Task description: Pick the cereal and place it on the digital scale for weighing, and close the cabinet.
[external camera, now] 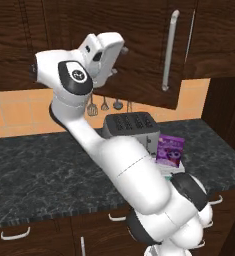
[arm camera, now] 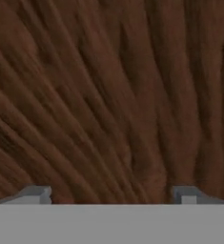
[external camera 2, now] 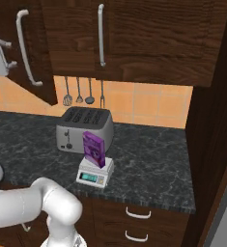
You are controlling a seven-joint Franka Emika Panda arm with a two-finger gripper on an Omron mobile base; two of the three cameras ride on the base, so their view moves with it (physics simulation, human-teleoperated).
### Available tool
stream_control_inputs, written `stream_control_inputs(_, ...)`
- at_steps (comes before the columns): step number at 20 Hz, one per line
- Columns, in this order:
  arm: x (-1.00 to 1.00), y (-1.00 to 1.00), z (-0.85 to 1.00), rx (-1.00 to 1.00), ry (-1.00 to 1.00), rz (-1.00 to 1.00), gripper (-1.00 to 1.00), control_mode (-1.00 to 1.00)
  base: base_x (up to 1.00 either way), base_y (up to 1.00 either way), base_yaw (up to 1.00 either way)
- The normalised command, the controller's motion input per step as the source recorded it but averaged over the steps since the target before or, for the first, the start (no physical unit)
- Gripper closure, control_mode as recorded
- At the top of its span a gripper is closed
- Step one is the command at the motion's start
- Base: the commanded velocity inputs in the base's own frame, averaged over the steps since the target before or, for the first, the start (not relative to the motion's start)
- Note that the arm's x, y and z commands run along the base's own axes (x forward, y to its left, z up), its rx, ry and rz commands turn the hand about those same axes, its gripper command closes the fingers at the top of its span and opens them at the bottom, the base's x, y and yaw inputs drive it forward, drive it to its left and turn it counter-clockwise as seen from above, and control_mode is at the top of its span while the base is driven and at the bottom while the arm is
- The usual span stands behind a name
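We saw the cabinet in dark brown wood grain with silver handles. The cereal was purple with pink-and-white graphics, the digital scale light grey with a teal display. The toaster was silver, the counter black-marbled, the wall tiles orange.

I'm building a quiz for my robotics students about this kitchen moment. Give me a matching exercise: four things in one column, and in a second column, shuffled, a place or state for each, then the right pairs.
Things:
1. cereal
2. scale
3. cabinet door
4. pincer

Places or states:
A. swung partly open, above the counter
B. right up against brown wood grain, tips apart
C. standing upright on the scale
D. on the counter in front of the toaster, teal display facing out

Pairs: 1-C, 2-D, 3-A, 4-B
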Motion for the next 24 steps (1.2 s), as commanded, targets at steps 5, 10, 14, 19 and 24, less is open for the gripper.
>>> stream_control_inputs(5, 1.00, -0.92, -0.51, 0.17, -0.12, 0.55, -1.00, -1.00, 0.00, 0.00, 0.00)
stream_control_inputs(10, 1.00, -0.84, -0.55, 0.20, -0.37, 0.53, -1.00, -1.00, 0.00, 0.00, 0.00)
stream_control_inputs(14, 1.00, -0.70, -0.56, 0.15, -0.43, 0.35, -1.00, -1.00, 0.00, 0.00, 0.00)
stream_control_inputs(19, 1.00, -0.34, -0.25, 0.05, -0.09, 0.17, -1.00, -1.00, 0.00, 0.00, 0.00)
stream_control_inputs(24, 1.00, -0.21, 0.04, 0.06, 0.26, 0.07, -1.00, -1.00, 0.00, 0.00, 0.00)
